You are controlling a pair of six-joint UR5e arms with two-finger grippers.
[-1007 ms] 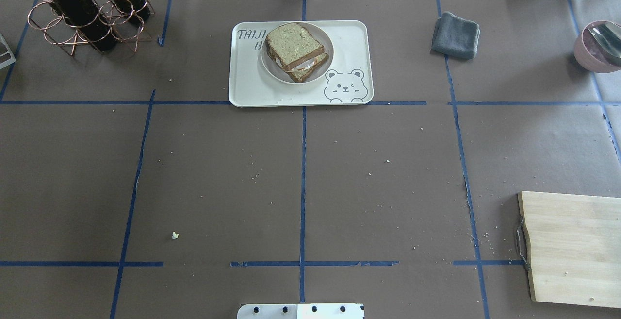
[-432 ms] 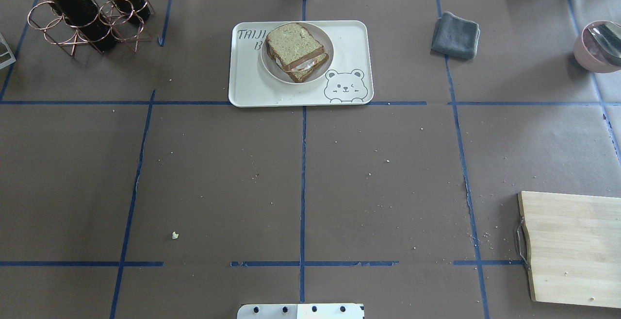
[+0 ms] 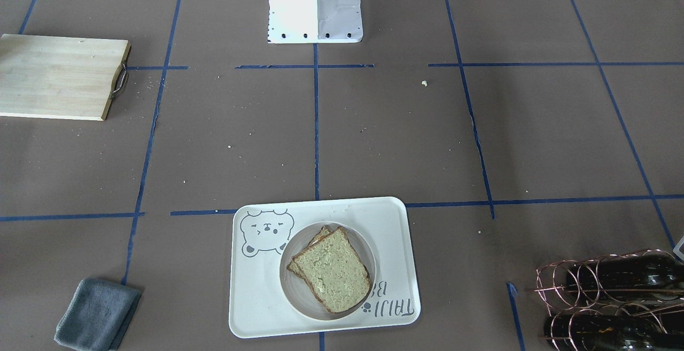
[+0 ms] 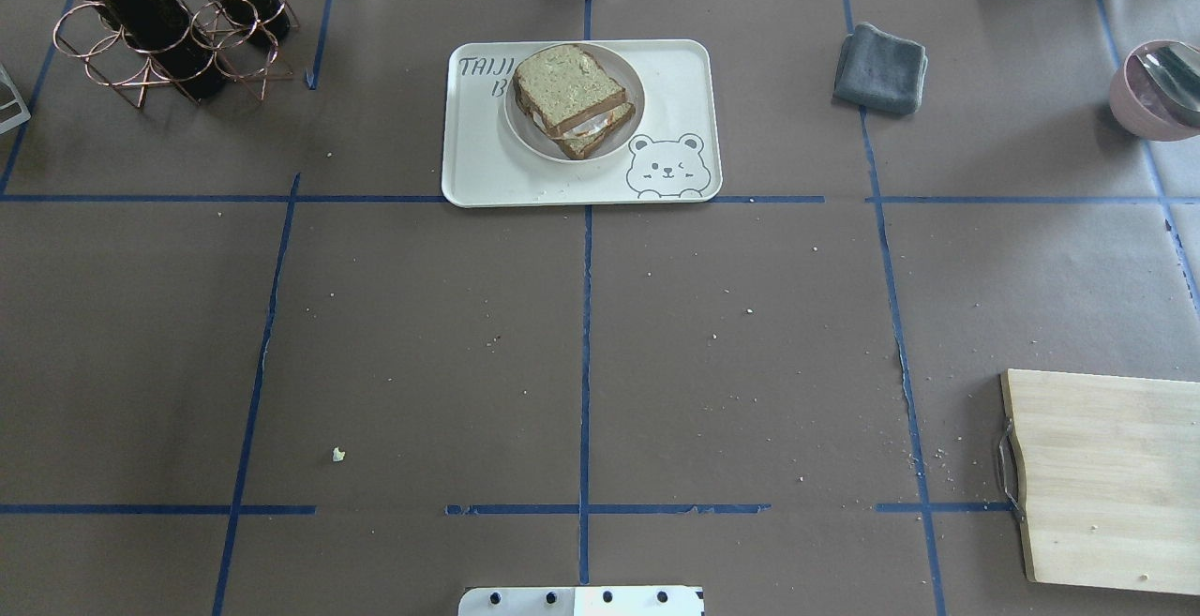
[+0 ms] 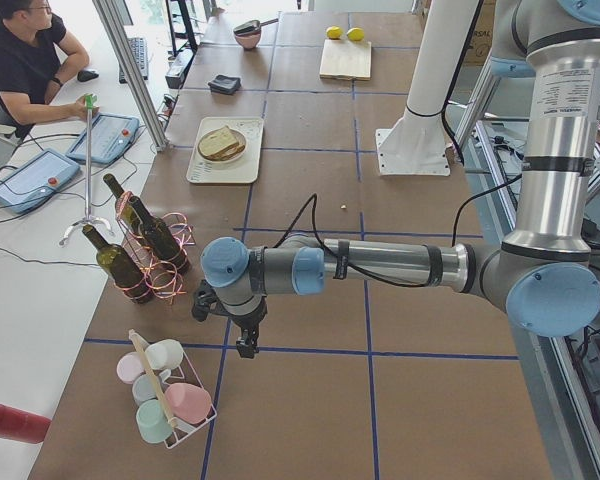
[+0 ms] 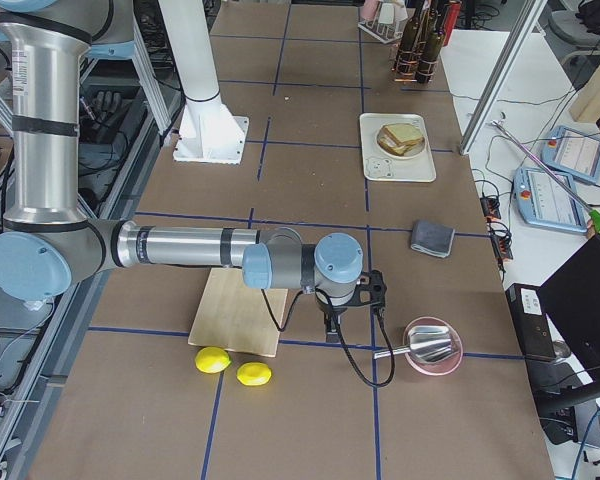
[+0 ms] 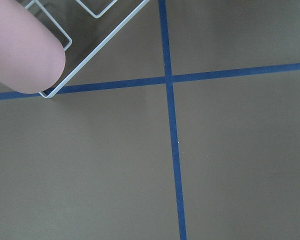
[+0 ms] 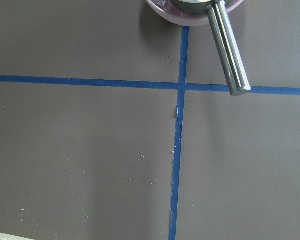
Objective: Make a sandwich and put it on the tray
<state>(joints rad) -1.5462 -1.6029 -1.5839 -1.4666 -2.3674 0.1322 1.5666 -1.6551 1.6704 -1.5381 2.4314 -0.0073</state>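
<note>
- Bread, greenish-tan with a dark crust, makes up the sandwich [image 4: 570,100]: two slices stacked slightly askew, with a sliver of white egg [image 4: 588,127] showing between them.
- It sits on a small round plate [image 4: 633,72]. The plate rests inside the tray [image 4: 478,166], between the lettering and the bear print.
- By this layout, both assembly and placing look finished. I judge that nothing of the task is left.
- Neither arm is near the tray.
- Over at one end, the left arm's fingers [image 5: 246,346] hang above the bare brown surface [image 4: 422,344], just beside a wire cup rack [image 5: 165,400].
- At the opposite end, the right arm's fingers [image 6: 330,330] hang between the cutting board [image 6: 235,310] and a pink bowl [image 6: 432,345].
- Only the side views show either pair, so I cannot tell how far apart they stand, but both grip nothing.
</note>
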